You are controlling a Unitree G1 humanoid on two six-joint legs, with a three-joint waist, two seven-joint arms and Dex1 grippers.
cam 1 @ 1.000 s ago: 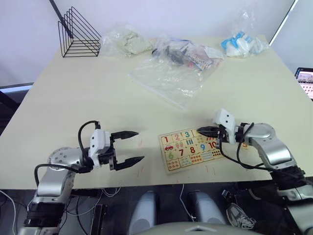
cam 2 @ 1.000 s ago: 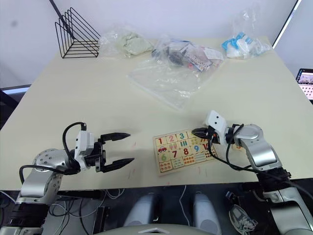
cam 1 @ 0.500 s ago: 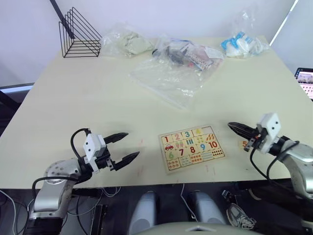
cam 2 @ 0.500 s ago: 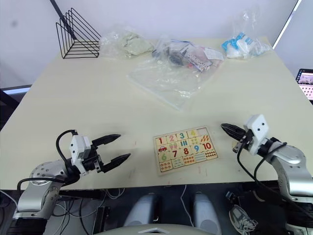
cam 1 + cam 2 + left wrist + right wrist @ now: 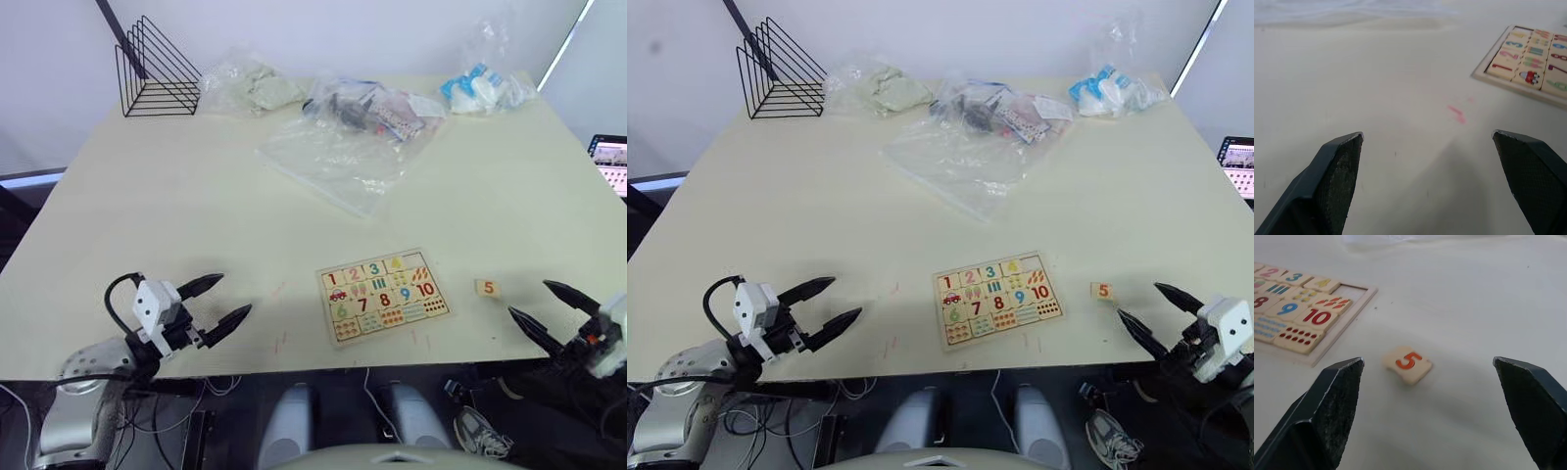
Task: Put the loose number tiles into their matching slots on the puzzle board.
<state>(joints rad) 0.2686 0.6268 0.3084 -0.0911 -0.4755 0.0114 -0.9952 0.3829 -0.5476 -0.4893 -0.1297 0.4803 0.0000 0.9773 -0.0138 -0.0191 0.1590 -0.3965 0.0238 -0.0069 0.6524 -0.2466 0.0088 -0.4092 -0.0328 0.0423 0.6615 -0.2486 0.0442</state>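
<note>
Left gripper (image 5: 214, 303): fingers wide apart, empty, at the table's (image 5: 147, 186) near edge. Puzzle board (image 5: 383, 293): flat, centre front, one top-row slot open at its right end. Tile with orange 5 (image 5: 487, 288): loose, just right of the board. Right gripper (image 5: 547, 307): spread wide, holding nothing, near the tile.

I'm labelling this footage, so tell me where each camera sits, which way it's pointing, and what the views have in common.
Left eye and right eye views: on the head, looking forward and down over the table, with the puzzle board and the loose 5 tile; both arms show, left gripper and right gripper open.
Left wrist view: along the left gripper's own fingers, toward the board's near corner.
Right wrist view: along the right gripper's fingers, toward the 5 tile and the board's empty slot.
Shared: every view shows the board.
</note>
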